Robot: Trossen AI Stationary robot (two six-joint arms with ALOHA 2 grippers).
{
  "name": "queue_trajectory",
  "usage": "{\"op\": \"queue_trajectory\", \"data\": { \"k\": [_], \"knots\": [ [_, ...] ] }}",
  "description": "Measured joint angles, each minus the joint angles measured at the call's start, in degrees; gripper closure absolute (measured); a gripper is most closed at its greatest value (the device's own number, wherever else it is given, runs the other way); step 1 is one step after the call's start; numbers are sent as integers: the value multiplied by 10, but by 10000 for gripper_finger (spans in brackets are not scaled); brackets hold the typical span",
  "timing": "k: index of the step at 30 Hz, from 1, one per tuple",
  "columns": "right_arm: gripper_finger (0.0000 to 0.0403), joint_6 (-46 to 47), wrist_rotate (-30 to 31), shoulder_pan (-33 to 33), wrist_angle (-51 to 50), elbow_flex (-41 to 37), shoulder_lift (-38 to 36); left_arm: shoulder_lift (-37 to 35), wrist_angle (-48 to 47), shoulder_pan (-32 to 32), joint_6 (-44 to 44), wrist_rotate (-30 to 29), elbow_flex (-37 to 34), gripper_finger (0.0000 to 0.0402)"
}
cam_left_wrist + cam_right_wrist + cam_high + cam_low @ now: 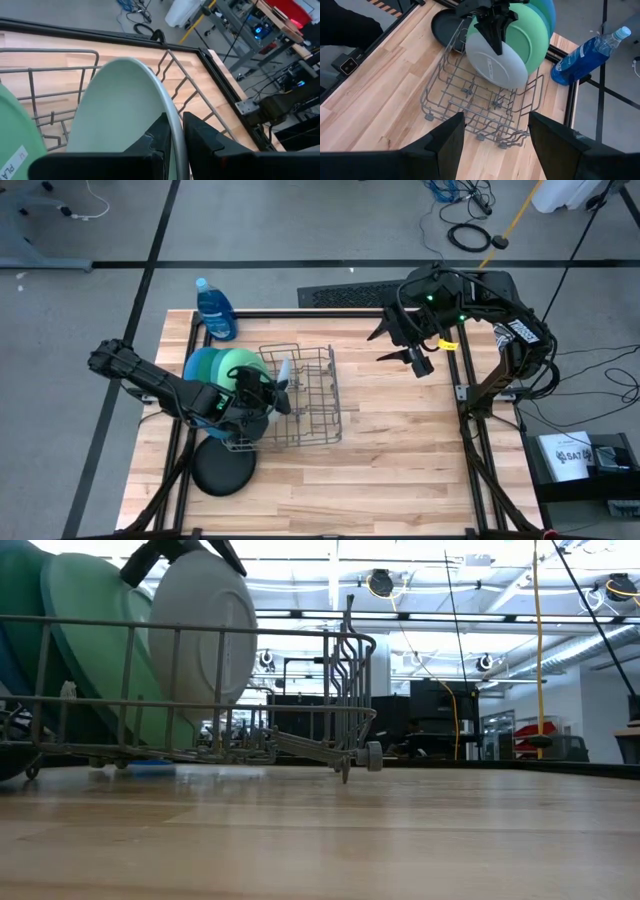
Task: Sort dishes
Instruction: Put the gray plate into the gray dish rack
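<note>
Wire rack [470,107] holds 4 plates [497,62] upright.

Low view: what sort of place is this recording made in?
Likely a robotics lab or workshop hall: ceiling strip lights over equipment racks, cables on the grey floor, and a butcher-block table in a black frame.

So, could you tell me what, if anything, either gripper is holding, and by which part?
The left gripper pinches the pale blue-white plate by its upper rim, upright in the wire rack. The right gripper is open and holds nothing.

Dark green plate [20,650] mostly behind light green plate [95,650]
</note>
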Motion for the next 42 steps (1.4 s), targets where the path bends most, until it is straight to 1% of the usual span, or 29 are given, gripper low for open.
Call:
{"op": "queue_trajectory", "data": {
  "k": [4,12,15,19,23,27,31,39,42],
  "knots": [
    [190,-1,0,0,2,0,0,0,4,0,0,4,0,352],
    [190,-1,0,0,5,0,0,13,7,0,36,69,0,352],
    [190,-1,0,0,6,0,0,23,10,2,36,72,0,359],
    [190,2,0,0,6,0,0,26,19,2,36,45,0,390],
    [190,5,0,0,5,0,0,22,27,2,27,8,0,391],
    [190,5,0,0,2,0,0,25,26,-2,-14,-29,0,392],
    [190,4,0,0,2,0,0,34,26,-2,-17,-30,0,392],
    [190,1,0,0,4,0,0,78,26,-2,-75,-35,0,388],
    [190,1,0,0,4,0,0,86,25,-2,-92,-50,0,386]
  ]
}}
